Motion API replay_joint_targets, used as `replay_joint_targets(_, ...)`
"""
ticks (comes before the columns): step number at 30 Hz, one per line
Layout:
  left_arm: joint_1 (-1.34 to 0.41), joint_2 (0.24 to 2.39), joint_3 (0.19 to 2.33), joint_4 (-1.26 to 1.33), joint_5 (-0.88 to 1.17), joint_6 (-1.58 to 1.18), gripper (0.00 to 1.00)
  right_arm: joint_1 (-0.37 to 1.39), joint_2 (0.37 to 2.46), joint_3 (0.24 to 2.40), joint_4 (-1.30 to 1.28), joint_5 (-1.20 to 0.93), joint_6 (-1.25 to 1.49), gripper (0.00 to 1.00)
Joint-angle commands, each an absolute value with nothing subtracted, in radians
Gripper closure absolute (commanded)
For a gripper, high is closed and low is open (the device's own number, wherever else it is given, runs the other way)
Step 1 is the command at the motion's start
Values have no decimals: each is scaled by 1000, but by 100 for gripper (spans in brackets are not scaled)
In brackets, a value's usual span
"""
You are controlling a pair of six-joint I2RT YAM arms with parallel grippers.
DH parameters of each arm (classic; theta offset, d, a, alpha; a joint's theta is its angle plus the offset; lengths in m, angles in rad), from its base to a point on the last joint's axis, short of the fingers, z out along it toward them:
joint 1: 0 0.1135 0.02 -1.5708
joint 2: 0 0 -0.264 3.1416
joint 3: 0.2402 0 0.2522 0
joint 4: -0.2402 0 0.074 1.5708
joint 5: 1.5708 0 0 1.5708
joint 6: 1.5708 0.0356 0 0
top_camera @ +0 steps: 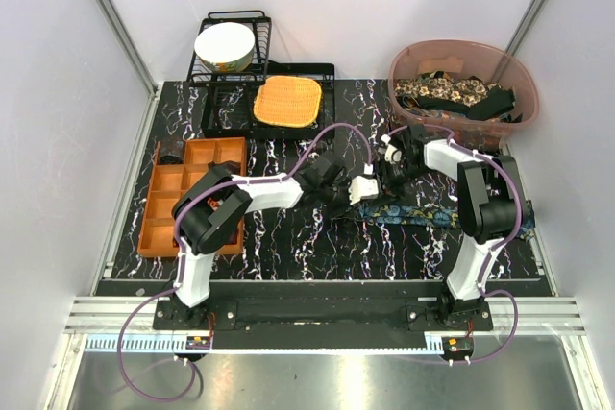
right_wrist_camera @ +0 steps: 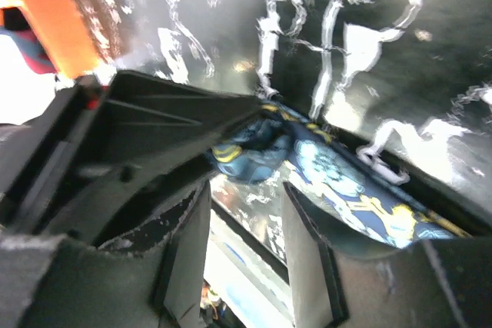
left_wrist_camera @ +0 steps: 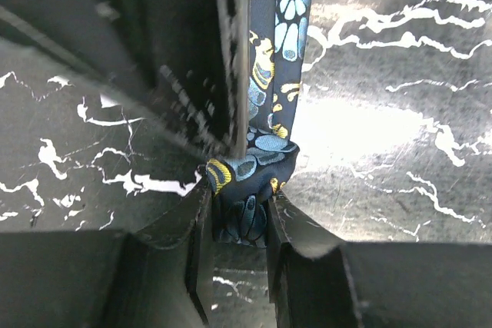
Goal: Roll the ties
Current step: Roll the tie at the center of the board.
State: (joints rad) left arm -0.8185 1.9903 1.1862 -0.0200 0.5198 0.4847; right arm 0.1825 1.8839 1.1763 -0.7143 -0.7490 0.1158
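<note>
One narrow, floral-printed fabric tie [left_wrist_camera: 265, 155]

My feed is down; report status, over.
Left claw shut on folded end of blue tie. Right claw open, beside that end. Rest of tie flat on table. Claws close together.

Right of centre on the desk [top_camera: 288, 247]: tie [top_camera: 423, 216] laid left to right, left end between the left hand [left_wrist_camera: 240, 213] fingers, right hand [right_wrist_camera: 246, 220] just behind. Rear right: tub [top_camera: 524, 93] holding further ties [top_camera: 452, 93]. Rear centre: dish rack [top_camera: 216, 117] with bowl [top_camera: 224, 45] behind mat [top_camera: 286, 101]. Far left: compartment tray [top_camera: 154, 228].
</note>
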Motion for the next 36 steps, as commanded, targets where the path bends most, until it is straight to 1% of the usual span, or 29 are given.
replay_joint_targets(1,-825,2054,1195,-363,344,549,86,199,1844,1121,-571,-871,205,53)
replay_joint_targets(6,-827,2066,1229,-400,324,535,84,206,1901,1111,-514,-897,238,57)
replay_joint_targets(12,-828,2069,1246,-423,322,512,84,221,1885,1086,-474,-928,253,55)
replay_joint_targets(18,-828,2075,1252,-425,307,496,84,238,1884,1074,-491,-927,247,55)
replay_joint_targets(22,-828,2068,1229,-393,311,477,86,236,1870,1063,-511,-885,242,54)
replay_joint_targets(24,-828,2059,1207,-359,318,476,87,206,1870,1086,-503,-859,244,54)
replay_joint_targets(27,-827,2054,1186,-328,316,476,88,177,1887,1124,-491,-826,270,61)
replay_joint_targets(30,-825,2052,1171,-301,318,471,89,183,1899,1118,-515,-781,270,72)
replay_joint_targets(31,-824,2052,1167,-293,319,468,89,184,1910,1117,-529,-770,264,78)
replay_joint_targets(33,-818,2052,1164,-278,325,456,89,195,1917,1115,-566,-746,250,82)
replay_joint_targets(36,-808,2052,1164,-256,341,436,89,212,1927,1118,-594,-706,235,84)
